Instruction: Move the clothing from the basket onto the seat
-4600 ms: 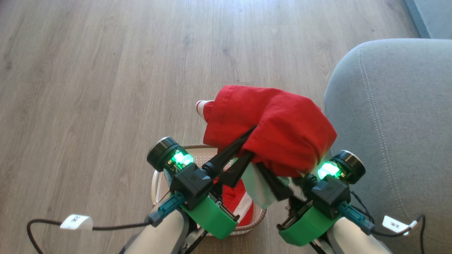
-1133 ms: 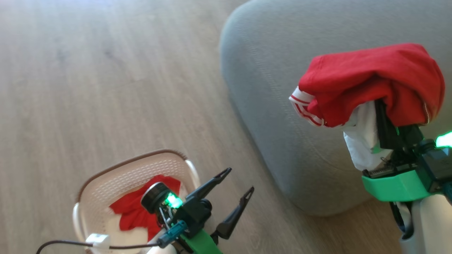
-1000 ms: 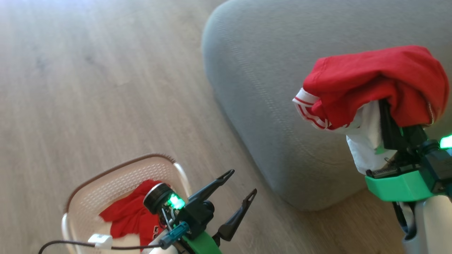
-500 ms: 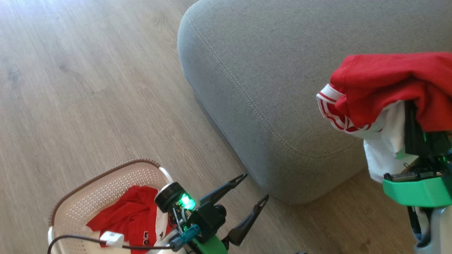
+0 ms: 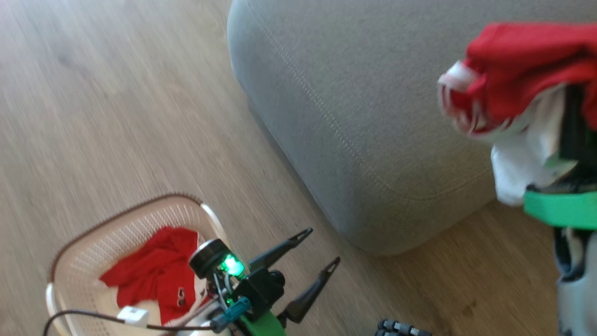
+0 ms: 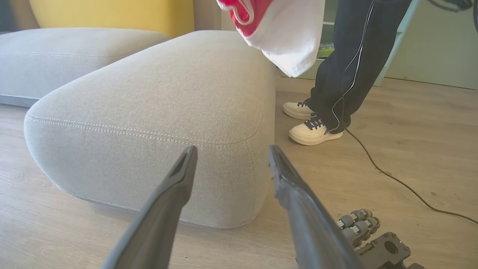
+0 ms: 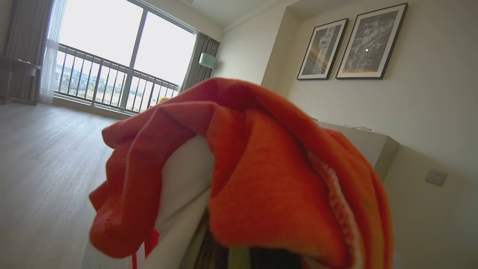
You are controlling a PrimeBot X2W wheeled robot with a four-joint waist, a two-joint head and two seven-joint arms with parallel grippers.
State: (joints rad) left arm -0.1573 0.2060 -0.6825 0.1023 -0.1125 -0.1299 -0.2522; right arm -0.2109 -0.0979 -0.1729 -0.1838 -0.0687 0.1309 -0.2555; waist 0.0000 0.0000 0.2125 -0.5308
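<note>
Your right gripper (image 5: 572,122) has swung 1 red-and-white garment (image 5: 522,60) from the basket (image 5: 116,219) to above the grey sofa (image 5: 373,116). Its fingers are nearly shut on the cloth. Your left gripper (image 5: 321,246) hangs spread and empty; 1 red garment (image 5: 149,275) remains in the basket.

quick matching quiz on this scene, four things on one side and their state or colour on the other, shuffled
1 left gripper
2 right gripper
3 basket
4 seat

a grey, stitched seams
b carrying a red and white garment
c open, holding nothing
d cream, red clothing inside

Pairs: 1-c, 2-b, 3-d, 4-a
</note>
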